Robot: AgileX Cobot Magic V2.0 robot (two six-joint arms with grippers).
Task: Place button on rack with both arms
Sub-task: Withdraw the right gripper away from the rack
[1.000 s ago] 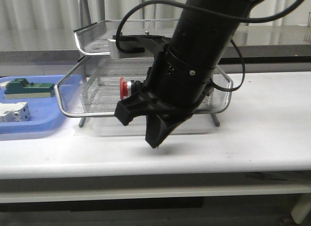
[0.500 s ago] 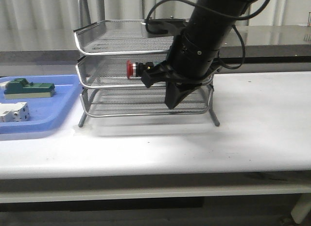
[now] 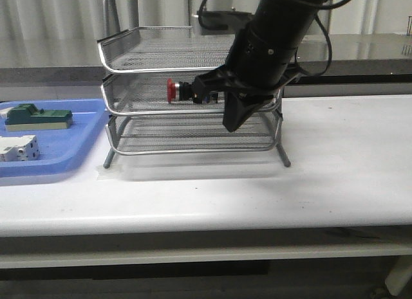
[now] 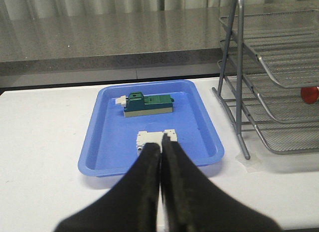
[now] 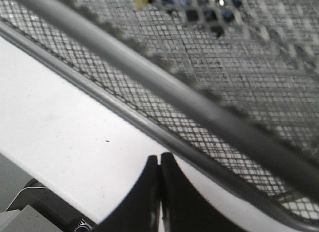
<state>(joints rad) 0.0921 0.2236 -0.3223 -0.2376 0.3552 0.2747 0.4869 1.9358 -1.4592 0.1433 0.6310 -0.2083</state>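
Since a second ago the middle tier has slid back into the rack (image 3: 145,51), so all three mesh trays now stack flush, and the right arm (image 3: 273,38) has lifted from low over the desk (image 3: 347,164) to the height of the middle tier. That arm hangs in front of the rack's right half, and its gripper (image 3: 233,122) points down with the fingers pressed together on nothing, as the right wrist view confirms. To the left, a blue tray (image 3: 61,164) sits on the desk beside the rack, holding a green-and-beige block (image 3: 38,116) and a white block (image 3: 18,147). The left gripper (image 4: 161,157) is held up well back from the tray, also closed and empty. The button (image 3: 182,91) lies on its side in the middle tier, red cap toward the left.
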